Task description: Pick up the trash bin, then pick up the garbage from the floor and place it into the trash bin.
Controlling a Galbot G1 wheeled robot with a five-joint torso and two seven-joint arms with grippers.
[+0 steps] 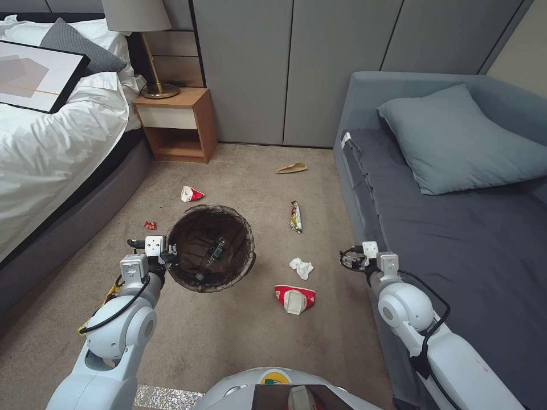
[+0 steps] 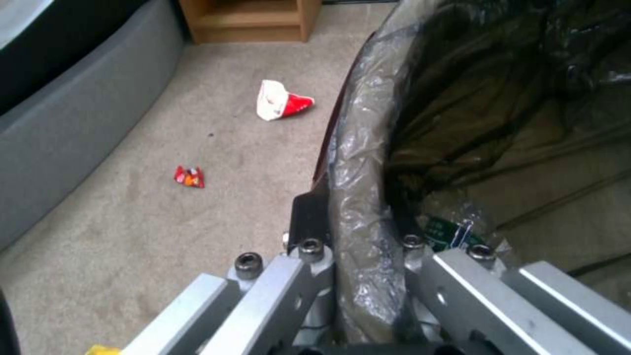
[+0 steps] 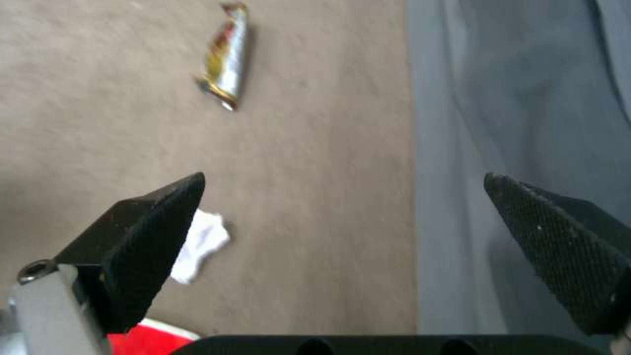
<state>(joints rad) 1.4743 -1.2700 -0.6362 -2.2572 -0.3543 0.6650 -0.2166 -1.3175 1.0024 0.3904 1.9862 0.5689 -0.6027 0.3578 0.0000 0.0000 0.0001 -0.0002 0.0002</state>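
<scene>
- Dark plastic bag is lining the trash bin (image 1: pixel 211 249), which is hanging above the carpet in front of the robot, with a clear bottle (image 1: pixel 209 259) lying inside.
- Clamping the bagged rim on the bin's left side, the left gripper (image 2: pixel 368 256) is pinching it between one finger inside and one outside; the bin looks light and fairly stiff, though the film over the rim is probably slippery.
- Hovering beside the sofa edge, the right gripper (image 3: pixel 342 217) is spreading its fingers wide with nothing between them, over a white tissue (image 3: pixel 200 244) and a snack wrapper (image 3: pixel 227 54).
- Lying near the tissue is a crushed red-and-white cup (image 1: pixel 294 298); it is probably light and crushable, best pinched across a flattened wall.
- Waiting farther out are another crushed cup (image 2: pixel 279 100), a small red wrapper (image 2: pixel 189 176) and a tan paper scrap (image 1: pixel 292 167).
- Beige carpet (image 1: pixel 239 336) is running between a white-sheeted bed (image 1: pixel 51 148), a wooden nightstand (image 1: pixel 176 122) and a grey-blue sofa (image 1: pixel 456 228).
</scene>
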